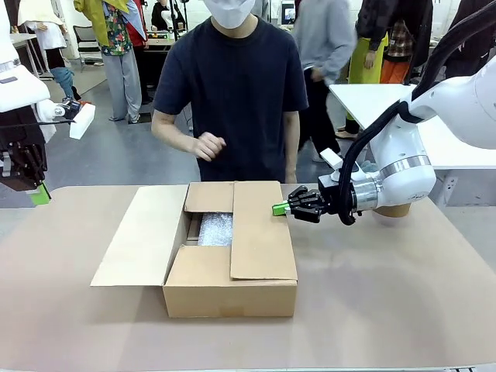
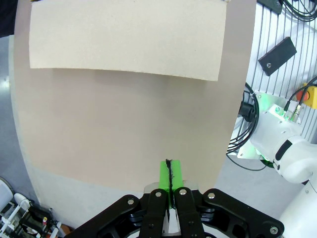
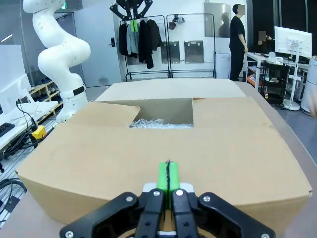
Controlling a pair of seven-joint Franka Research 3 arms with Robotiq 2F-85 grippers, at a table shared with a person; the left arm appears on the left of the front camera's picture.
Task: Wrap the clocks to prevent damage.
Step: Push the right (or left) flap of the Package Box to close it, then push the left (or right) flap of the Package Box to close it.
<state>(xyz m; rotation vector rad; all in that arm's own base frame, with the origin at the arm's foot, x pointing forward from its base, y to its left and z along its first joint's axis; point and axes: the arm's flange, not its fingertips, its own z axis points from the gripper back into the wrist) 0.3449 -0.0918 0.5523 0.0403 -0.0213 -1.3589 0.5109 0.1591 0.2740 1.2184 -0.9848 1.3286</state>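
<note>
A cardboard box (image 1: 232,291) stands mid-table. Its left flap (image 1: 143,236) lies spread outward, and its right flap (image 1: 262,229) is folded over the top. Bubble wrap (image 1: 215,229) shows through the gap between the flaps; the clocks are hidden. My right gripper (image 1: 280,208) is shut and empty, its green tips at the far right edge of the folded flap. From the right wrist, that gripper (image 3: 168,176) points across the flap (image 3: 168,148) toward the bubble wrap (image 3: 161,123). My left gripper (image 1: 39,194) hangs shut and empty above the table's far left. Beneath this gripper (image 2: 169,171) lies bare table.
A person stands at the far side behind the box, one hand (image 1: 208,146) held loosely at waist height. A brown object (image 1: 391,209) sits half hidden behind my right arm. A white table (image 1: 372,101) stands at the back right. The spread flap (image 2: 124,39) lies ahead of my left gripper.
</note>
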